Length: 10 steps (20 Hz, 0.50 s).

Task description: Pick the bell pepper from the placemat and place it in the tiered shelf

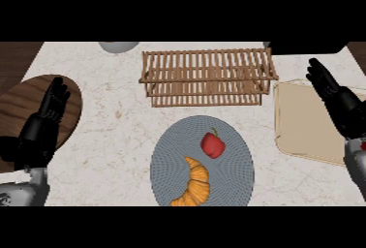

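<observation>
Nothing done yet. Bell pepper (pixel 212 145) sits on the grey placemat (pixel 164 164) at frame centre, above a croissant (pixel 193 185). Tiered shelf (pixel 207 76) at top centre holds nothing. Left hand (pixel 44 121) and right hand (pixel 334 97) both flat-fingered, holding nothing. Grasp, lift, place all pending.

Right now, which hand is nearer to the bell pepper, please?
Right. The right hand is right of the bell pepper, over the tray; the left hand is farther off, at its left.

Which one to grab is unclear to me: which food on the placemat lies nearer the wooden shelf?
The red bell pepper; it lies closer to the tiered shelf than the orange, curved croissant.
</observation>
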### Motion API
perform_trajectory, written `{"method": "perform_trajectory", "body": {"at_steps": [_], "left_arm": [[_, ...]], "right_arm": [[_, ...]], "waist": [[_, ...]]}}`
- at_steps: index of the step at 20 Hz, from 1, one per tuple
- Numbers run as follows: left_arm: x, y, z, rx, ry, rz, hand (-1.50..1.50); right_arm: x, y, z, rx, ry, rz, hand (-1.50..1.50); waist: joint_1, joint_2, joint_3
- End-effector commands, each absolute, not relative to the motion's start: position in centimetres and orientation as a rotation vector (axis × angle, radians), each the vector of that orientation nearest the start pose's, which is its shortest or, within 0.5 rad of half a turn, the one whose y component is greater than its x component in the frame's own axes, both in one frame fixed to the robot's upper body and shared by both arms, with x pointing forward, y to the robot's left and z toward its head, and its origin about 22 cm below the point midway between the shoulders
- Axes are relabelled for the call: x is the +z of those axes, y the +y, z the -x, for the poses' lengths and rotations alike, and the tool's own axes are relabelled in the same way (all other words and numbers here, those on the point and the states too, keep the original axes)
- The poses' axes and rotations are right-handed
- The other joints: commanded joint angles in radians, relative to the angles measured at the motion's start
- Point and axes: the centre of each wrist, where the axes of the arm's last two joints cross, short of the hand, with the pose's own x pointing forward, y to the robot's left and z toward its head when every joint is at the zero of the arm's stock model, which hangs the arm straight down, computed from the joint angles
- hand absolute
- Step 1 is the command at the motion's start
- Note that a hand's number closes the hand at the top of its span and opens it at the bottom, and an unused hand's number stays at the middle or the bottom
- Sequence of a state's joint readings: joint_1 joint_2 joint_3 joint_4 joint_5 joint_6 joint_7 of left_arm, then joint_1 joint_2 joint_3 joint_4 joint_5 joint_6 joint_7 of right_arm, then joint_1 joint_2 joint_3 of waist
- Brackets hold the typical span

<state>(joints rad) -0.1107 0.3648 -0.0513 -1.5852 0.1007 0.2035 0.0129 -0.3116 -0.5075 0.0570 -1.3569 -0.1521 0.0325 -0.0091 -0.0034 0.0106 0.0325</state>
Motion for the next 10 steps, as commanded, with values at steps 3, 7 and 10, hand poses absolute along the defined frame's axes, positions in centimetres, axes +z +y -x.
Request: {"method": "perform_trajectory", "body": {"at_steps": [3,7,10], "left_arm": [[6.6,28.9,-26.5,-0.064,-1.671,-0.309,0.0],[5.1,28.2,-26.3,0.009,-1.608,-0.277,0.0],[5.6,28.0,-26.7,0.016,-1.606,-0.233,0.0]], "right_arm": [[7.0,-22.1,-31.9,0.282,-1.701,0.256,1.5],[6.7,-24.9,-32.6,0.073,-1.643,0.755,1.5],[7.3,-13.5,-31.2,-0.182,-1.719,0.385,-1.5]], "waist": [[0.02,-0.013,-0.033],[-0.012,-0.023,-0.045],[0.011,-0.013,-0.033]]}}
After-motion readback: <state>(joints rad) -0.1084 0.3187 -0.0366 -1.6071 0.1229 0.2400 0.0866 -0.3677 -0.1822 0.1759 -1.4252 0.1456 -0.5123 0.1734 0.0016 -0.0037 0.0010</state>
